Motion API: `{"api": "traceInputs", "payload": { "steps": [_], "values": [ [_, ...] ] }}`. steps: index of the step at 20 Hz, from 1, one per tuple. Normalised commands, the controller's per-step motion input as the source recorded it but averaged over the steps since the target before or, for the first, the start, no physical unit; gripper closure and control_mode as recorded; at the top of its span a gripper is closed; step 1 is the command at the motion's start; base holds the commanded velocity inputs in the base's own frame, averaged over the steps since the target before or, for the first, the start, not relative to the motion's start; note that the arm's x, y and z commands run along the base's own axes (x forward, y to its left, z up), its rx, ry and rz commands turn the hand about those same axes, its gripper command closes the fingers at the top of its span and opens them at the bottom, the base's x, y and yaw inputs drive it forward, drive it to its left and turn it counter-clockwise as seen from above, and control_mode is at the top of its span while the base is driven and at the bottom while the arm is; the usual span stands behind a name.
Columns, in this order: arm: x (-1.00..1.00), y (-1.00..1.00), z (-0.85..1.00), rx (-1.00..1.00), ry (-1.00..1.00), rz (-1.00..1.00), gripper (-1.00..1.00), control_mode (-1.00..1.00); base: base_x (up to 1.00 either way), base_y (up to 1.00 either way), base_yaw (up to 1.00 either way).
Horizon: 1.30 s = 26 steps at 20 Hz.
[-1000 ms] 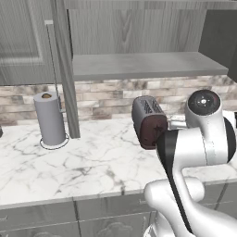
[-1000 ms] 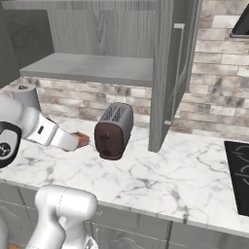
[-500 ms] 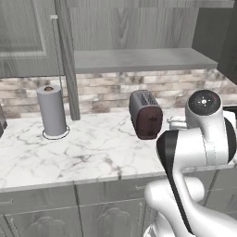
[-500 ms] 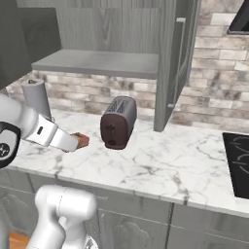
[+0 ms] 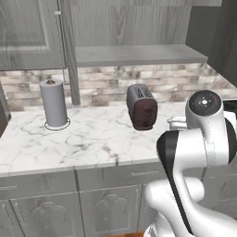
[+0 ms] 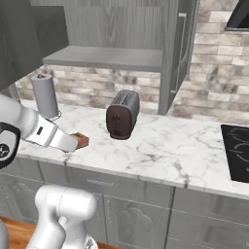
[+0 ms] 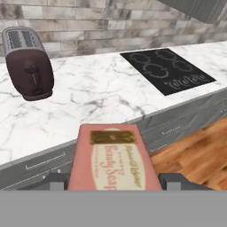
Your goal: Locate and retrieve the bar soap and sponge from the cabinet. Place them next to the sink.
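Note:
My gripper is shut on the bar soap, a reddish-pink block with a printed label that lies between the two dark fingertips. From the right base view, the soap sits at the end of my forearm, held at the marble counter's front edge, left of the toaster. The grey wall cabinet stands open above the counter, and its flat shelf looks bare. The sponge and the sink are out of view.
A dark toaster stands mid-counter. A paper towel roll is to its left. The black cooktop lies to the right. An open cabinet door hangs right of the shelf.
The whole picture has shifted in both base views, so the camera has moved with the base. The soap stays in my gripper, held the same way.

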Motion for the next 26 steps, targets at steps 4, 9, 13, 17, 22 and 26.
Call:
{"api": "traceInputs", "payload": {
  "steps": [4,9,13,17,22,26],
  "values": [
    [0.0,0.0,0.0,0.0,0.0,0.0,1.0,1.0,-0.15,0.01,0.0],
    [0.0,0.0,0.0,0.0,0.0,0.0,1.0,1.0,0.0,0.02,-0.01],
    [0.0,0.0,0.0,0.0,0.0,0.0,1.0,1.0,0.0,0.08,-0.1],
    [0.0,0.0,0.0,0.0,0.0,0.0,1.0,1.0,-0.02,0.03,-0.45],
    [0.0,0.0,0.0,0.0,0.0,0.0,1.0,1.0,0.0,0.0,-0.5],
    [0.0,0.0,0.0,0.0,0.0,0.0,1.0,1.0,0.0,0.0,-0.5]
  ]
}}
